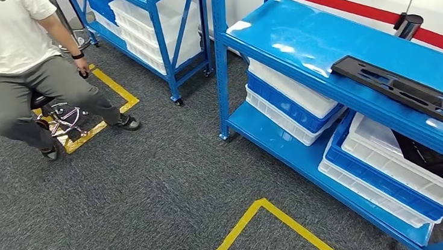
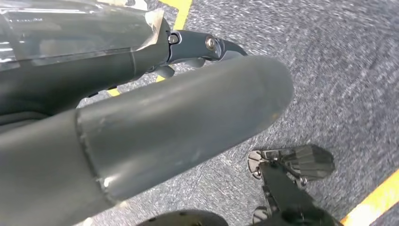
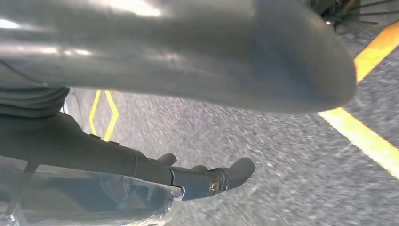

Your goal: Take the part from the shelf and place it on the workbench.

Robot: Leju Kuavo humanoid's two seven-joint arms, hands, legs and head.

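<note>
A long, flat black part (image 1: 407, 92) with cut-outs lies on the top board of the blue shelf (image 1: 296, 40) at the right of the head view. Below it, another dark part (image 1: 431, 158) rests in a white bin. In the left wrist view, my left hand (image 2: 179, 99) hangs over grey carpet. Its thick thumb and darker fingers (image 2: 207, 44) are apart, with nothing between them. In the right wrist view, my right hand (image 3: 197, 70) also hangs above the carpet. It holds nothing, and its fingers (image 3: 211, 179) are stretched out away from the thumb.
White and blue bins (image 1: 302, 103) are stacked on the shelf's lower board. A second blue shelf (image 1: 155, 22) stands further back. A person (image 1: 20, 64) sits on a stool at the far left. Yellow tape (image 1: 270, 223) marks a square on the carpet near me.
</note>
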